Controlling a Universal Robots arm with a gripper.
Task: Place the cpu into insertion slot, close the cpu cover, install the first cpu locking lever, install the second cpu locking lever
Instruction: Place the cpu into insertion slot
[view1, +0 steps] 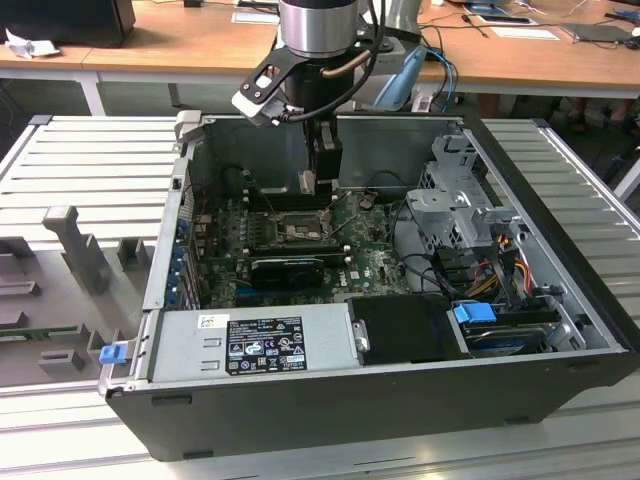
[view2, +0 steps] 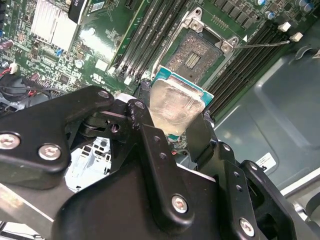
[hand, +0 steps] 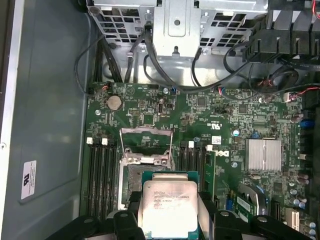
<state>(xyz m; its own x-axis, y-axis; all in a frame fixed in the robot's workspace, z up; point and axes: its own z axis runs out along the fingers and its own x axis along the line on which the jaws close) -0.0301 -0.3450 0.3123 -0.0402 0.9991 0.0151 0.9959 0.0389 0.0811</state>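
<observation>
**Pincer holding the cpu above the open socket**

I am looking into an open computer case (view1: 560, 390) that lies on its side on a ribbed metal bench (view1: 80, 150). The arm reaches down into the case from above. Its pincer (view1: 312, 186) hangs over the green board (view1: 365, 262), towards the far wall of the case.

In both wrist views the two black fingers (view2: 150, 137) are clamped on opposite edges of the cpu (view2: 175, 106). It is a flat square chip with a pale silver top and a teal rim. It sits level in the grip, with its silver face towards the first wrist view's camera.

The cpu is above the board and not seated. The insertion slot (view2: 192, 55) lies just beyond it, its greyish contact field bare. In the first wrist view the chip overlaps the near edge of the slot. The cpu cover (hand: 148, 158), a dull metal frame, stands raised off the slot.
</observation>
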